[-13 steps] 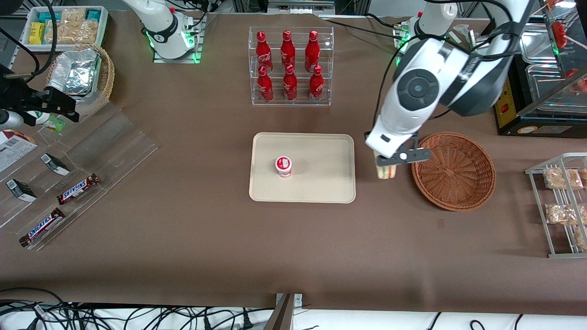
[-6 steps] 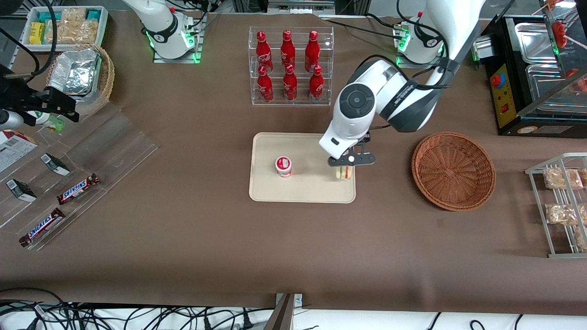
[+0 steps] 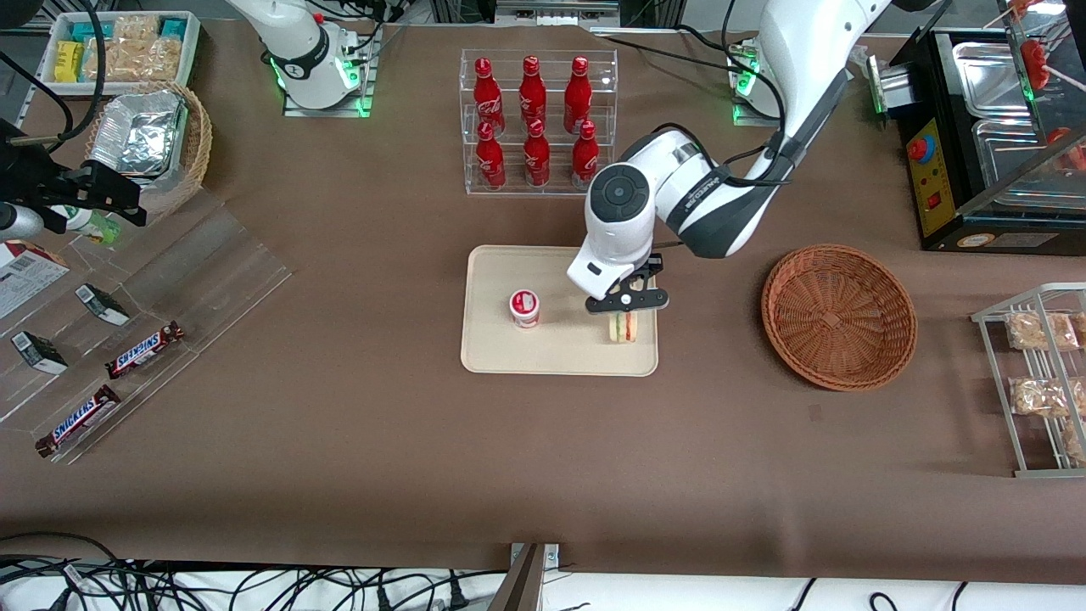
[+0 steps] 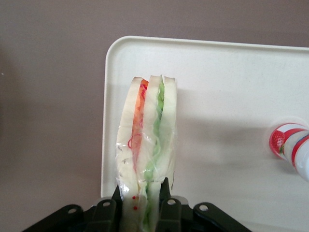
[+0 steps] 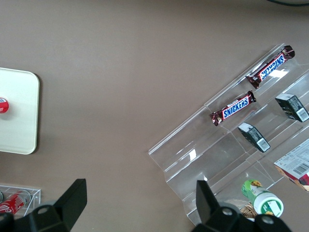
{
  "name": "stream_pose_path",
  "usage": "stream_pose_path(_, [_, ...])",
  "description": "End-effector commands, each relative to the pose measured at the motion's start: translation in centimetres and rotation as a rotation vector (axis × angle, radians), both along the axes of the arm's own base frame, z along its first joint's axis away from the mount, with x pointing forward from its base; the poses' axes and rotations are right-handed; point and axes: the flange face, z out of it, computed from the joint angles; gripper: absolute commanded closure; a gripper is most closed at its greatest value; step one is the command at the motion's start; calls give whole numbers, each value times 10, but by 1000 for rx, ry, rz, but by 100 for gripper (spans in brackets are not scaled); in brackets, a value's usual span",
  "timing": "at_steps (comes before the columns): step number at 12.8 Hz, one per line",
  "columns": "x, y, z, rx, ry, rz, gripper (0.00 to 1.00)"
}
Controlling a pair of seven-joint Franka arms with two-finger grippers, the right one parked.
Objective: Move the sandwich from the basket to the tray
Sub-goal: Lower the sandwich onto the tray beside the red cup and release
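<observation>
Sandwich [image 3: 622, 327] now over the tray [image 3: 509, 356], at its end nearest the basket [image 3: 838, 316]; a second ago it hung just off the basket's rim. Gripper [image 3: 625, 312] clamps it (not released yet). Transfer nearly done; lowering remains. Wrist view shows fingers [image 4: 169, 210] pinching the wrap; front view shows the basket empty.

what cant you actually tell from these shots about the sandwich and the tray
- Whether the sandwich touches the tray or hangs just above it: the front view looks down from above, and the wrist view looks along it.
- The sandwich's gripped end: the tool, shut on it, covers it in the wrist view.
- The small cup's label: too small in the front view, cut by the edge in both wrist views.
</observation>
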Motion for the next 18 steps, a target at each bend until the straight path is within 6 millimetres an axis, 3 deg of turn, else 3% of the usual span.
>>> stream_pose_path(1, [-2,-13,-17,31,-38,3,70])
stream_pose_path(5, [-6,-23,-36,24,-63,8,70])
stream_pose_path(11, [-9,-23,-46,40,-64,10,69])
stream_pose_path(14, [-9,-22,-46,41,-63,11,62])
stream_pose_path(15, [-9,-22,-46,42,-62,11,48])
stream_pose_path(16, [-9,-22,-46,43,-61,10,15])
stream_pose_path(17, [-9,-21,-46,45,-61,13,0])
stream_pose_path(18, [-7,-20,-42,46,-62,17,0])
